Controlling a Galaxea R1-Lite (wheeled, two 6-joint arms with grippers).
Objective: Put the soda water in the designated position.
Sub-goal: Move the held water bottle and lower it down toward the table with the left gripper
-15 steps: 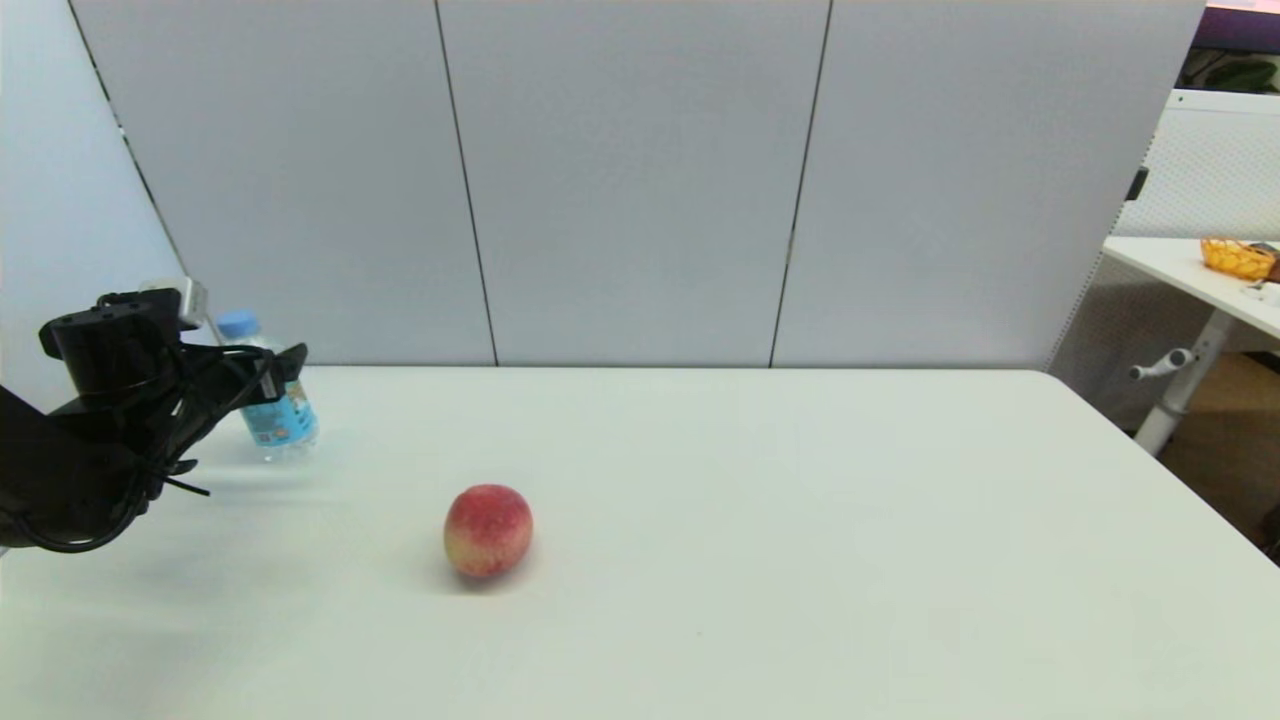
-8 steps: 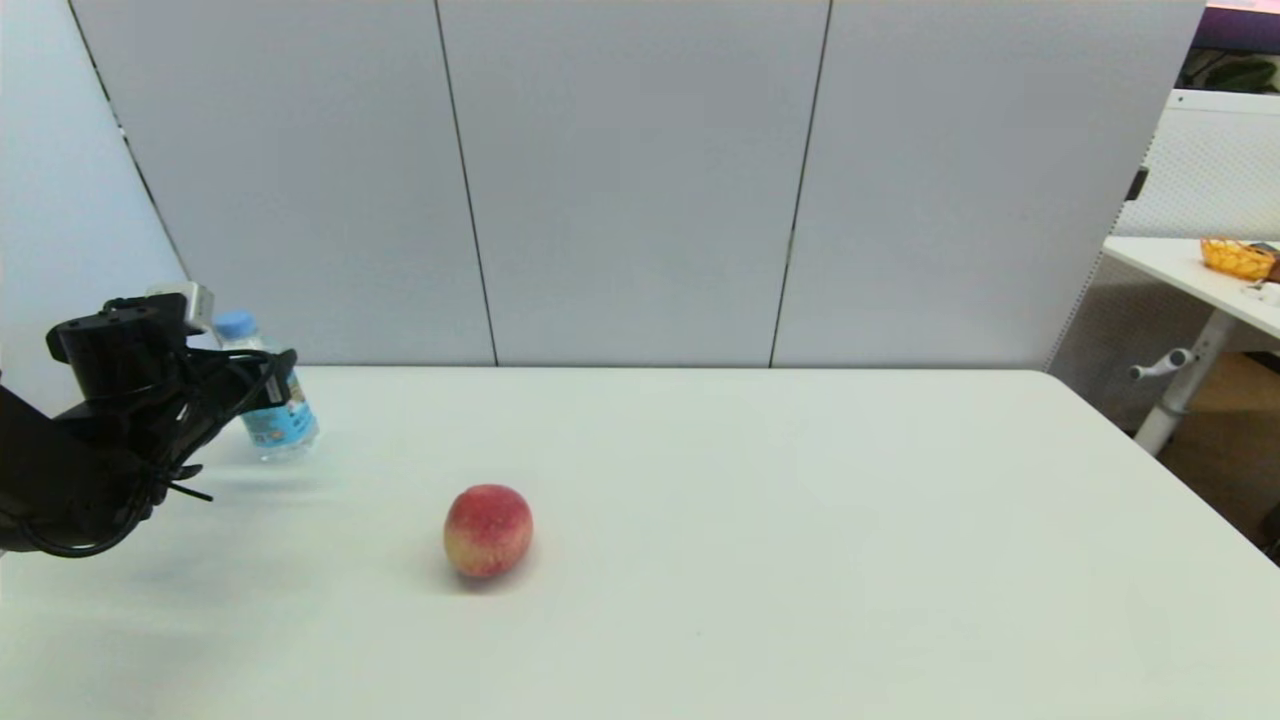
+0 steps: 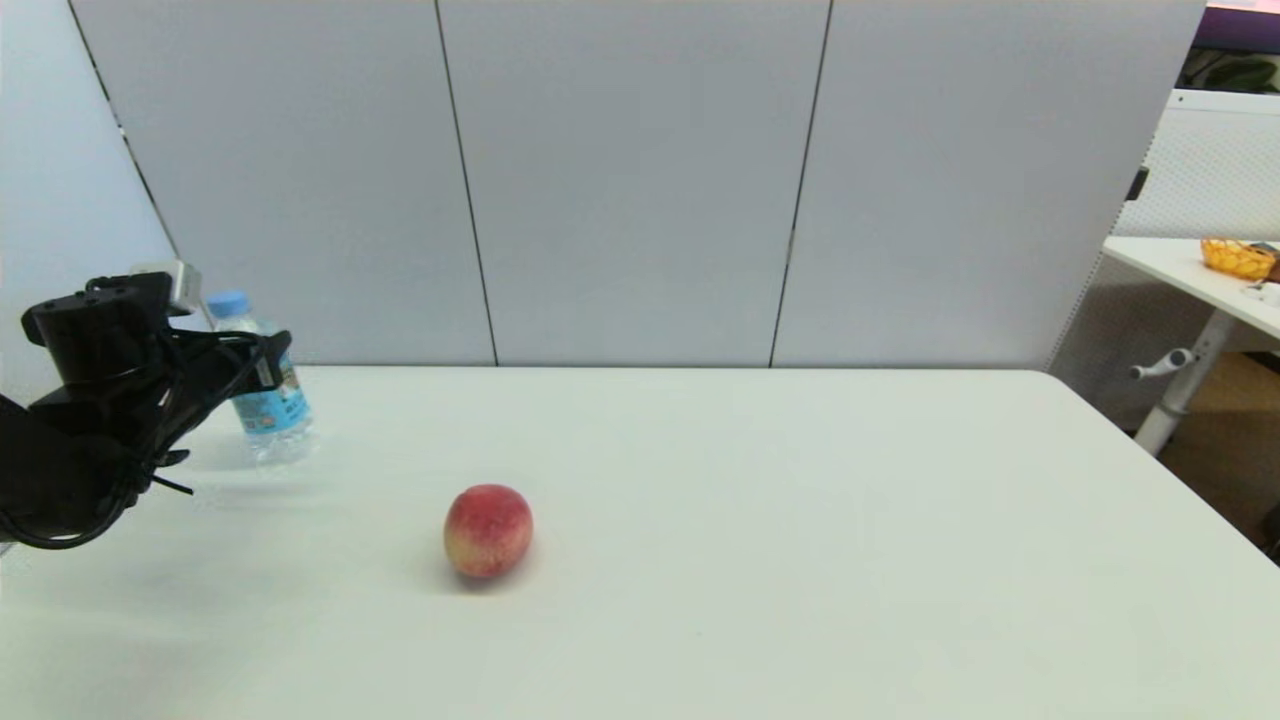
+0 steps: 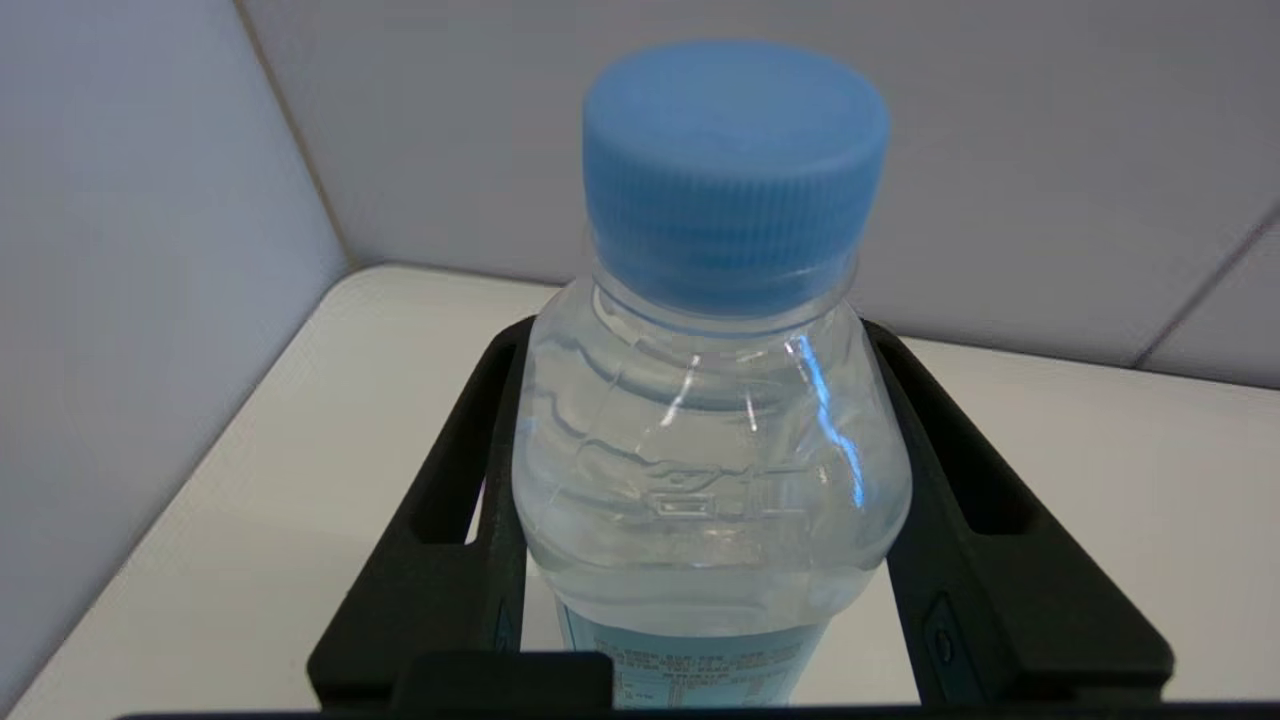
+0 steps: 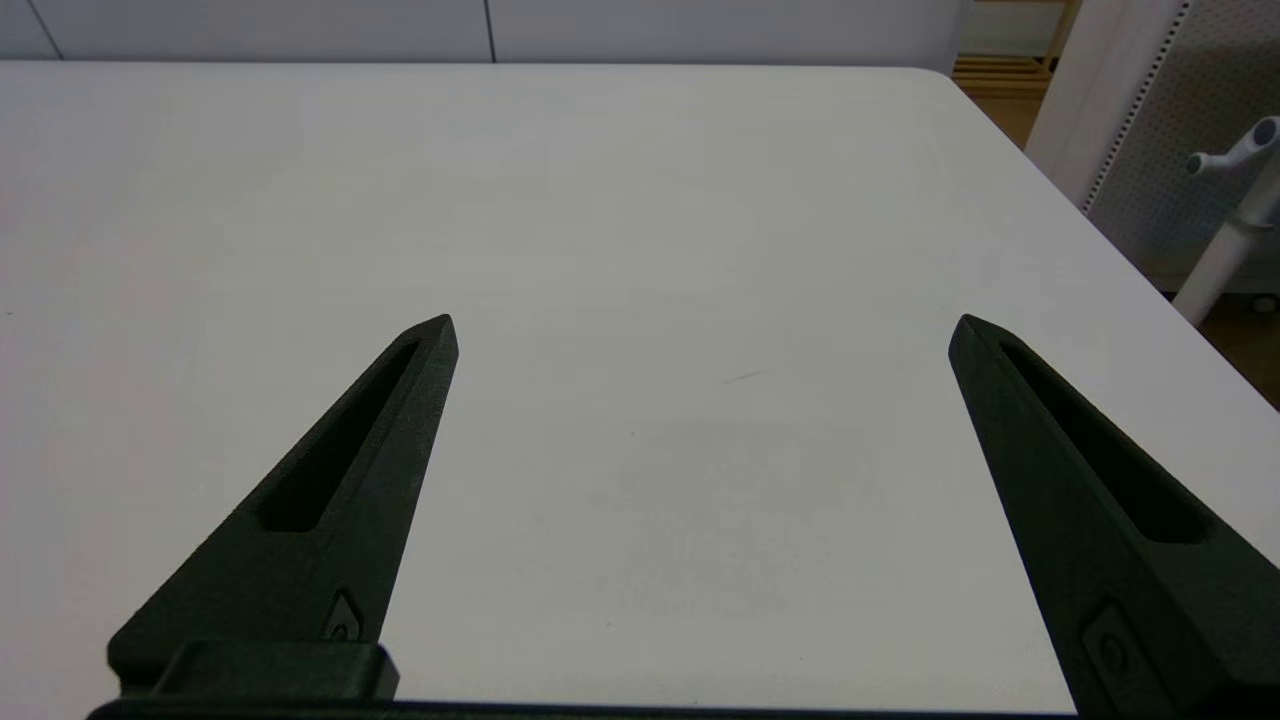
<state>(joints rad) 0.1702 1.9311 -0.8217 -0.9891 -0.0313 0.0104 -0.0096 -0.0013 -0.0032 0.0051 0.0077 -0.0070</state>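
I see red-yellow peach (image 3: 488,530) resting on white worktop (image 3: 800,520), left of worktop centre, toward near edge. Grey panel wall (image 3: 630,180) rises behind worktop's far edge. Second white table (image 3: 1190,270) stands beyond worktop's right end, orange basket (image 3: 1237,257) on it, white crank handle (image 3: 1160,365) beneath.
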